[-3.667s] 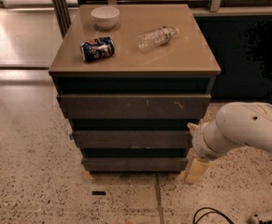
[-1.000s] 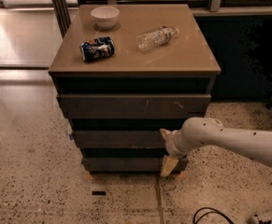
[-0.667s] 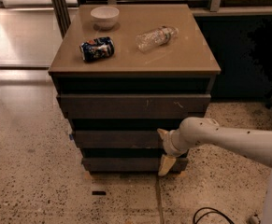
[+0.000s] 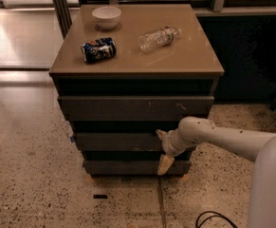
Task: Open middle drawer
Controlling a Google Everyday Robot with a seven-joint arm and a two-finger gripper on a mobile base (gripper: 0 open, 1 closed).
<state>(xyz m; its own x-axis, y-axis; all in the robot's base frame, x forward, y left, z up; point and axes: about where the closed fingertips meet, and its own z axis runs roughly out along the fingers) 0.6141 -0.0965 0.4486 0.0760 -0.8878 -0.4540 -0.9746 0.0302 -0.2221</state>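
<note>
The middle drawer (image 4: 114,141) is the wide, dark grey-brown front in the middle of the cabinet, and it looks closed or nearly so. My gripper (image 4: 163,149) is at the right part of that front, with the white arm reaching in from the right. Its pale fingers stand apart, one at the drawer's top edge and one (image 4: 165,164) hanging down over the bottom drawer (image 4: 118,167). The top drawer (image 4: 128,107), with small pale scratches, is above.
On the cabinet top (image 4: 194,61) stand a white bowl (image 4: 106,17), a blue can on its side (image 4: 98,49) and a clear plastic bottle on its side (image 4: 159,38). A small dark object (image 4: 99,196) and a cable (image 4: 213,218) lie on the speckled floor.
My arm has swung left from beside the cabinet's right edge to the front of the middle drawer. The drawers have not visibly moved.
</note>
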